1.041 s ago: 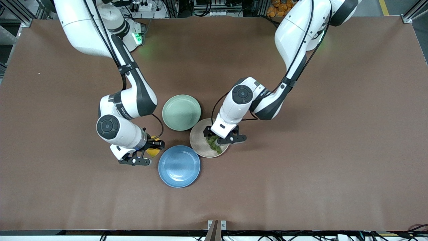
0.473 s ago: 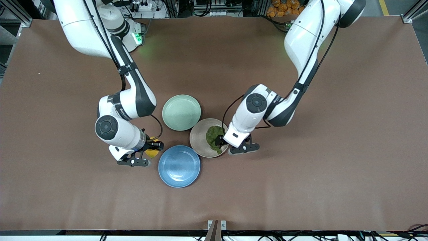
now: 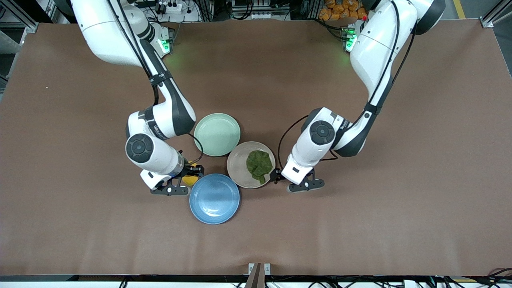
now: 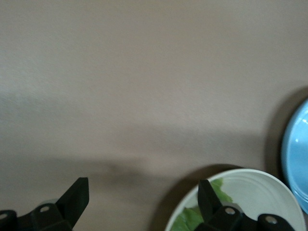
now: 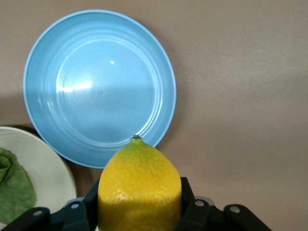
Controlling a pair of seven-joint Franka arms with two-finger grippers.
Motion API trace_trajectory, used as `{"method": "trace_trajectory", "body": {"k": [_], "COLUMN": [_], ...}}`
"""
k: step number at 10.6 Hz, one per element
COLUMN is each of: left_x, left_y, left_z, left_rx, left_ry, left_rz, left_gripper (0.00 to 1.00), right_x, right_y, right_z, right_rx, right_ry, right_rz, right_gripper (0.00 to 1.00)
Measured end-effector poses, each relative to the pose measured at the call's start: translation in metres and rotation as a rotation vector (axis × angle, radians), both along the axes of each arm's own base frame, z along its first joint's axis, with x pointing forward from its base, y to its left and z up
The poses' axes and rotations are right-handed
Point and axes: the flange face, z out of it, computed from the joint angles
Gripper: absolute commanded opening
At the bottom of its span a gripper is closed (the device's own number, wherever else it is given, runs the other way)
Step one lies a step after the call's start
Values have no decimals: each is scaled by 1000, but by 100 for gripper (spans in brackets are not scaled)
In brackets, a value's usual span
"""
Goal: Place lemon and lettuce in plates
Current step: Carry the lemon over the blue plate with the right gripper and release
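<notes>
The dark green lettuce lies in the beige-pink plate, free of any gripper. My left gripper hangs open and empty just outside that plate's rim, toward the left arm's end. In the left wrist view its fingertips stand wide apart over bare table, beside the beige plate and lettuce. My right gripper is shut on the yellow lemon, over the table beside the empty blue plate. In the front view the lemon shows beside the blue plate.
A pale mint-green plate sits empty, touching the beige plate, farther from the front camera. The three plates cluster mid-table. Brown table surface stretches wide on all sides.
The left gripper has drawn off the beige plate toward its own end of the table, uncovering the lettuce. The right gripper has carried the lemon closer to the blue plate.
</notes>
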Motion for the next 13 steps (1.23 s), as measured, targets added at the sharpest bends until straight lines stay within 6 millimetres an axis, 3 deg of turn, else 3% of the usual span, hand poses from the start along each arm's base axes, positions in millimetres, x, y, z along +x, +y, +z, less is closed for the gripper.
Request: {"method": "trace_trajectory", "body": {"k": [5,10,13], "left_x": [20,32,34], "left_y": [40,70,76], "left_z": [-3,-7,-9], "left_rx": [46,72,77], "left_ry": [-16,-20,-18], "left_rz": [-9,-21,-26], "left_gripper": [100,100,100], "right_x": [-4,-1,0], "right_y": [27,43,54], "right_z": [-1,-36,-51], "right_rx": [15,29,46], "right_ry": [-50,-123,-188], "right_rz": [33,42,50], "right_gripper": [41,41,45]}}
